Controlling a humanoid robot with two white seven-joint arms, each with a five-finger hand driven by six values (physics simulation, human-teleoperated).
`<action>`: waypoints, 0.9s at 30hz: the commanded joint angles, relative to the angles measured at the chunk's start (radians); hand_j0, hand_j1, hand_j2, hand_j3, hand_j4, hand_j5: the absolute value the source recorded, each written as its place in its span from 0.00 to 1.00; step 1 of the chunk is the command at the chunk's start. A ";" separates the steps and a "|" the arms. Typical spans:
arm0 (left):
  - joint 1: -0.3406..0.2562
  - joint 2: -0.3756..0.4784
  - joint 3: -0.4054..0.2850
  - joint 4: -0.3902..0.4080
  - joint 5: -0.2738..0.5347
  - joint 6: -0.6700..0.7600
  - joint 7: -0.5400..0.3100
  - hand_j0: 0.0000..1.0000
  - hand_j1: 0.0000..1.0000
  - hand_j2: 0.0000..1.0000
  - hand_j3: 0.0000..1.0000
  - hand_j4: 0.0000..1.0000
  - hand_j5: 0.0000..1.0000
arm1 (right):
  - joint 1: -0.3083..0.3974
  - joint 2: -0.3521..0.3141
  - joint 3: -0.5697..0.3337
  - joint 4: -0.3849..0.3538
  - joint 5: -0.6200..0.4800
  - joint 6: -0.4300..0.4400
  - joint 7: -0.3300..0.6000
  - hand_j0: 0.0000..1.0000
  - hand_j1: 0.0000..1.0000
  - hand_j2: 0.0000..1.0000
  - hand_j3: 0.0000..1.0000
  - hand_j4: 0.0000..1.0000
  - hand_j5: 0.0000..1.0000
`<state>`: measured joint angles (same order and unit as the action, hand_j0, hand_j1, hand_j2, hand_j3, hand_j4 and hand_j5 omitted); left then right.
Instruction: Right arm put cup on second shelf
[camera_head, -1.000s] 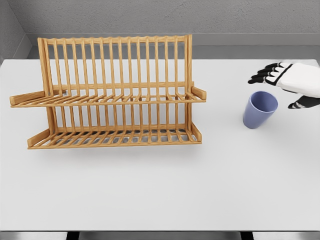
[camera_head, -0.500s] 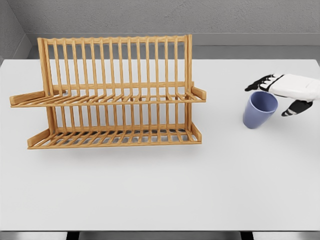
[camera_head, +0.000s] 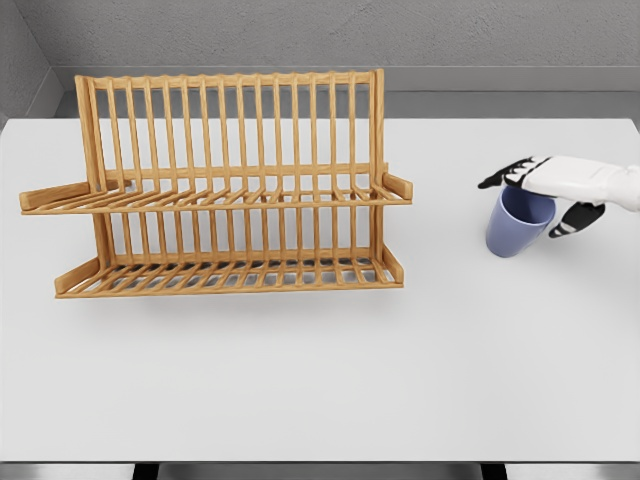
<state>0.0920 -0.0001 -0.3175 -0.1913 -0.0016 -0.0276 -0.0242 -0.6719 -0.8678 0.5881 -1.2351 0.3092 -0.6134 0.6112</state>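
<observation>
Clearly the step in hand is the grasp, not yet made. The cup (camera_head: 518, 224) stands upright on the desk (camera_head: 320, 380), well to the right of the rack (camera_head: 220, 190) and apart from it. The right hand (camera_head: 545, 185) hovers over the cup's mouth, its arm entering from the right edge. The fingers (camera_head: 500, 178) are spread and reach past the far rim, while the thumb hangs by the cup's right side; nothing is gripped. Whether the rim is touched cannot be told.

For a good grasp, the hand should be lowered so that the cup wall is taken between the fingers and the thumb, well below the rim. The closing should be even, so that the cup is not tipped or pushed along the smooth desk. A light plastic-looking cup is likely to slide if struck from one side only.

Once held, the cup must be lifted clear and carried left to the upper shelf (camera_head: 215, 198), which is judged to be the second one. The slats are thin and gapped, so the cup should be set down flat and slowly.

The cup's inside is partly covered by the hand; nothing is seen in it. Both shelves of the rack hold nothing.
</observation>
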 joint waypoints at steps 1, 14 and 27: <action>0.000 0.000 0.000 0.000 0.000 0.000 0.000 1.00 1.00 1.00 1.00 1.00 1.00 | 0.000 0.003 0.010 0.005 -0.005 0.003 0.000 1.00 1.00 1.00 1.00 1.00 1.00; 0.000 0.000 0.000 0.000 0.000 0.000 0.000 1.00 1.00 1.00 1.00 1.00 1.00 | 0.003 -0.007 0.010 -0.035 -0.005 0.003 0.000 1.00 1.00 1.00 1.00 1.00 1.00; 0.000 0.000 0.000 0.001 0.000 0.000 0.000 1.00 1.00 1.00 1.00 1.00 1.00 | 0.008 -0.010 0.012 -0.053 -0.005 0.003 0.000 0.67 0.67 0.67 0.67 0.67 0.67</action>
<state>0.0936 -0.0001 -0.3175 -0.1912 -0.0016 -0.0276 -0.0240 -0.6642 -0.8761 0.6000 -1.2881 0.3074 -0.6127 0.6108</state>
